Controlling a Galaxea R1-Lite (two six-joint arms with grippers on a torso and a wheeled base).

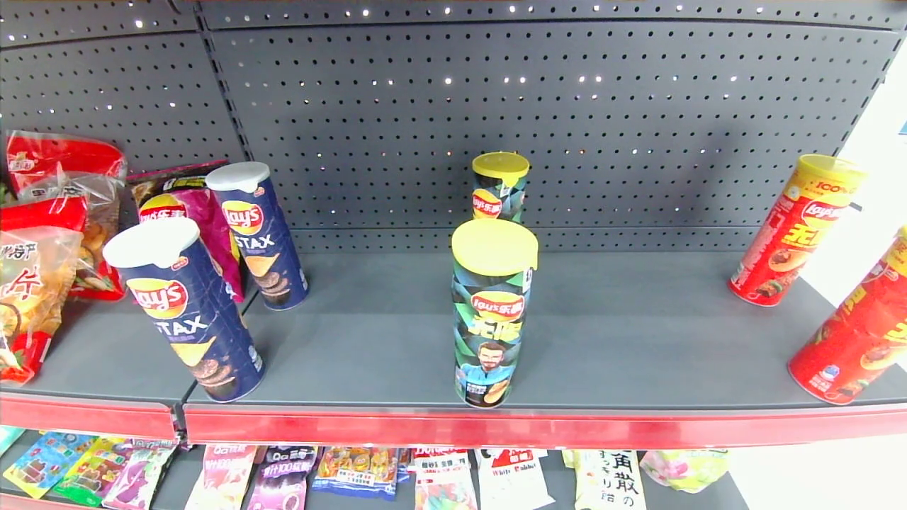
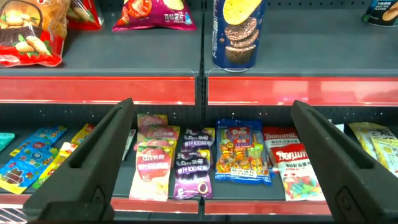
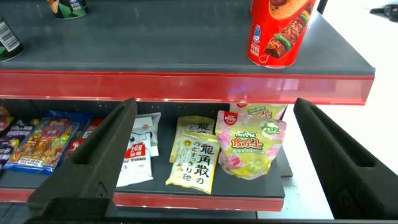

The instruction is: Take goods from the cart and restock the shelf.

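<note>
The grey shelf (image 1: 602, 340) with a red front lip carries chip cans. Two green cans with yellow lids stand in the middle, one at the front (image 1: 491, 315) and one behind it (image 1: 499, 185). Two dark blue cans (image 1: 186, 308) (image 1: 258, 234) stand to the left, two red cans (image 1: 793, 230) (image 1: 854, 333) to the right. My left gripper (image 2: 205, 168) is open and holds nothing, in front of the lower shelf below a blue can (image 2: 238, 31). My right gripper (image 3: 211, 168) is open with nothing in it, below a red can (image 3: 278, 31).
Snack bags (image 1: 42, 241) crowd the shelf's left end. The lower shelf holds rows of flat candy and snack packets (image 2: 186, 165) (image 3: 196, 155). A perforated back panel (image 1: 531, 120) closes the shelf behind. Bare shelf lies between the green and red cans.
</note>
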